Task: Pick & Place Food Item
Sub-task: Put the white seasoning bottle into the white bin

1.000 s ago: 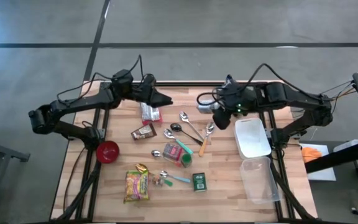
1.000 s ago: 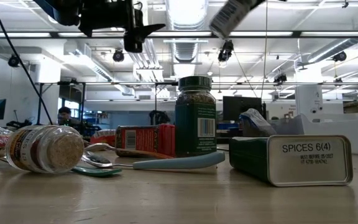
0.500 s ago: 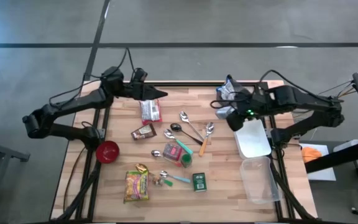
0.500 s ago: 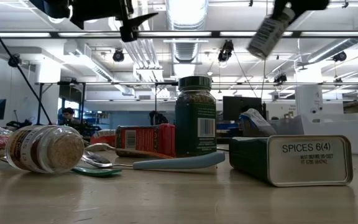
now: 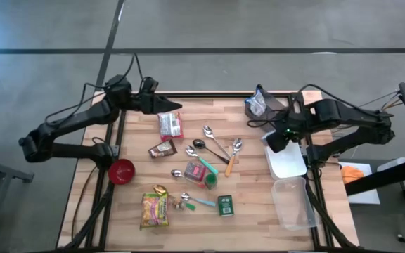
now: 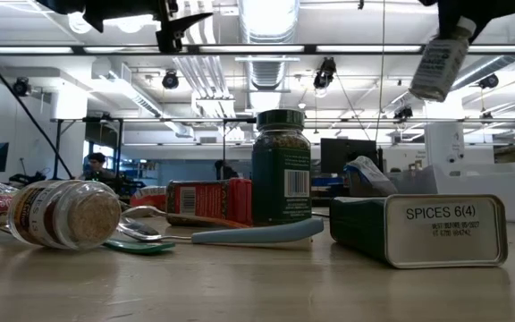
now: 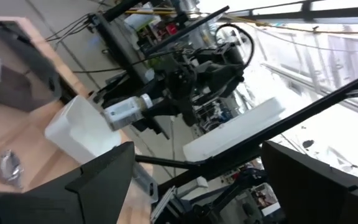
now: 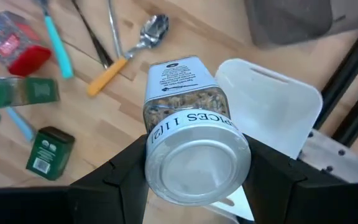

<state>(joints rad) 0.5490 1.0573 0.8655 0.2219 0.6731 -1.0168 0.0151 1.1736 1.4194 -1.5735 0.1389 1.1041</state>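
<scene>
The right gripper [image 8: 194,177] pinches a spice jar [image 8: 188,121] by its lid end, above the white bin [image 5: 285,156]. Its long axis tilts, base pointing downward. The left gripper [image 5: 174,107] hovers, jaws spread.

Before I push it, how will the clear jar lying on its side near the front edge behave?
The clear round spice jar lies on its side, so it will probably roll. It looks nearly full, likely hefty. The teal-handled spoon beside it may stop it.
</scene>
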